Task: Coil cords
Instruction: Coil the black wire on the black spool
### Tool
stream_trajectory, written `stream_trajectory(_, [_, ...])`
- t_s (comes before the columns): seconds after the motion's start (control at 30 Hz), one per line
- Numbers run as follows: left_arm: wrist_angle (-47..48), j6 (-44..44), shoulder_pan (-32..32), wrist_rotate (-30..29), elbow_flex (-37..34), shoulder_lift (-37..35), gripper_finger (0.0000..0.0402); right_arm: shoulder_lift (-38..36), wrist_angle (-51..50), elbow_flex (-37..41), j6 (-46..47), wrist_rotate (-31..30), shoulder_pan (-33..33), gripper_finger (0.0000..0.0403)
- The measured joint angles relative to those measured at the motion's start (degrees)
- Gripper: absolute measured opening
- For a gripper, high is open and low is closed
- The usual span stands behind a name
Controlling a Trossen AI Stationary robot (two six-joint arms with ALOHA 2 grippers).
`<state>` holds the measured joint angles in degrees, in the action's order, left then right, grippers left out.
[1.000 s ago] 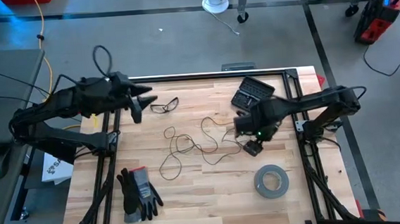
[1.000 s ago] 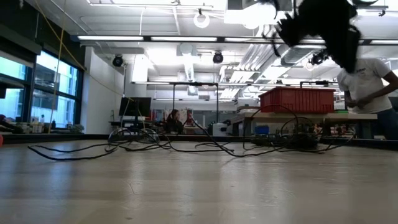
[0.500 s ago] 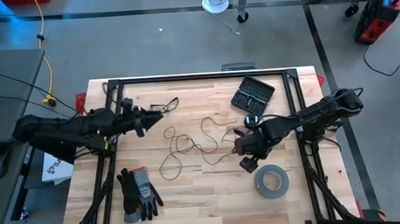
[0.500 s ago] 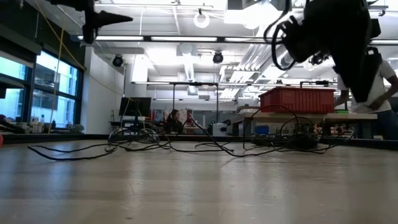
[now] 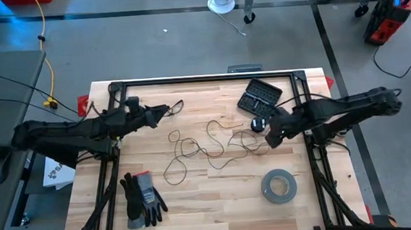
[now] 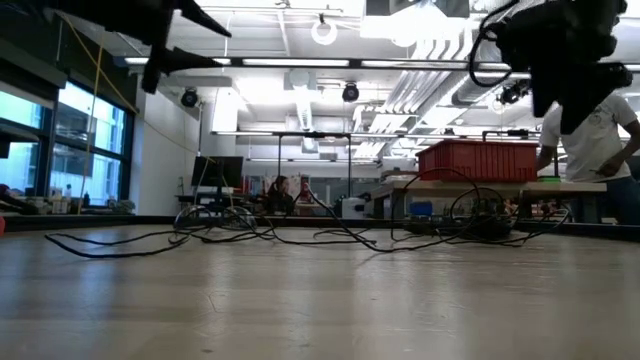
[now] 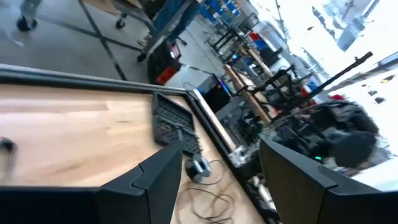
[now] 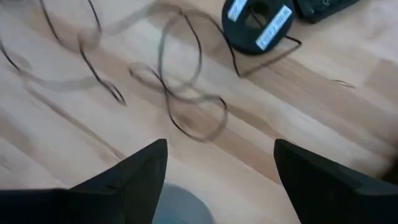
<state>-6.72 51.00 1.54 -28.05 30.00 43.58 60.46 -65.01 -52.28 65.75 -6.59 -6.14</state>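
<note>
We saw both end effectors partly open and empty: the left end effector (image 5: 163,111) and right end effector (image 5: 271,137) hovered above the cord (image 5: 193,148).

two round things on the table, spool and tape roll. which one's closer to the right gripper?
The small black spool, right beside the right gripper; the bigger grey tape roll lies farther off, toward the table's front.

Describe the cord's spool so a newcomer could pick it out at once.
On the wooden table, look toward the far right, beside the black case. The spool is small, round and black with white labels, the thin cord trailing from it, unlike the bigger grey tape roll.
</note>
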Motion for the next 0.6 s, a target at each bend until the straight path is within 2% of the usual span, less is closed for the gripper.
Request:
stream_trajectory(0.17, [-8.0, 1.5, 0.0, 2.0, 0.1, 6.2, 0.0209, -4.2, 11.2, 8.1, 6.0, -0.5, 6.2, 0.0288])
stream_trajectory(0.3, [-11.0, 4.9, 0.0, 2.1, 0.1, 9.3, 0.0209, -4.1, 23.6, 13.8, 10.3, 1.1, 12.1, 0.0288])
stream_trajectory(0.43, [-11.6, 5.4, 0.0, 4.0, 0.1, 10.2, 0.0209, -3.0, 33.7, 16.7, 12.3, 0.0, 16.8, 0.0288])
stream_trajectory(0.5, [-11.6, 5.1, 0.0, 4.6, 0.1, 10.2, 0.0209, -2.5, 37.3, 17.4, 12.5, -1.1, 18.8, 0.0288])
stream_trajectory(0.6, [-11.6, 3.2, 0.0, 4.8, 0.1, 10.0, 0.0209, -0.5, 37.3, 18.1, 12.5, -0.1, 21.7, 0.0288])
